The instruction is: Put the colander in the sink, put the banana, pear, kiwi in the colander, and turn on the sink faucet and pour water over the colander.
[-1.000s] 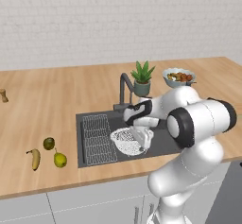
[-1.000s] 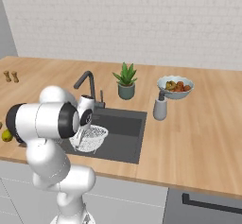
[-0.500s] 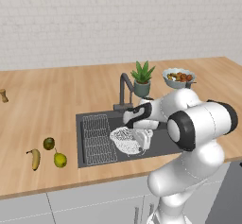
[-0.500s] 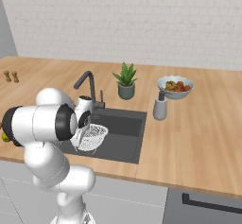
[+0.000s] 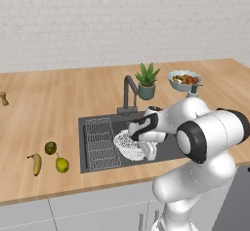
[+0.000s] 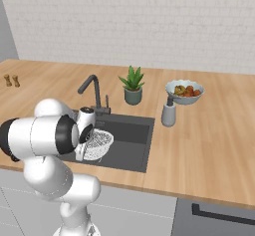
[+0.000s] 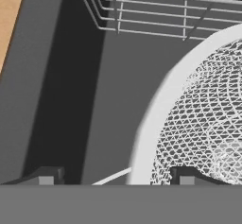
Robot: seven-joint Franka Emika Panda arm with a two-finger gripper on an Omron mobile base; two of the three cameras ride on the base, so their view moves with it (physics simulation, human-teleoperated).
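Colander (image 7: pixel 203 109) sits in the sink (image 7: pixel 94 76), unmarked by any writing; the tool (image 7: pixel 113 176) straddles its rim, wide apart.

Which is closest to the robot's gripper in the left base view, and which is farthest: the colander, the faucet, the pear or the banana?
Counting from the gripper:
1. The colander, in the sink right beside the gripper.
2. The faucet, behind the sink.
3. The pear, on the counter left of the sink.
4. The banana, farther left still.
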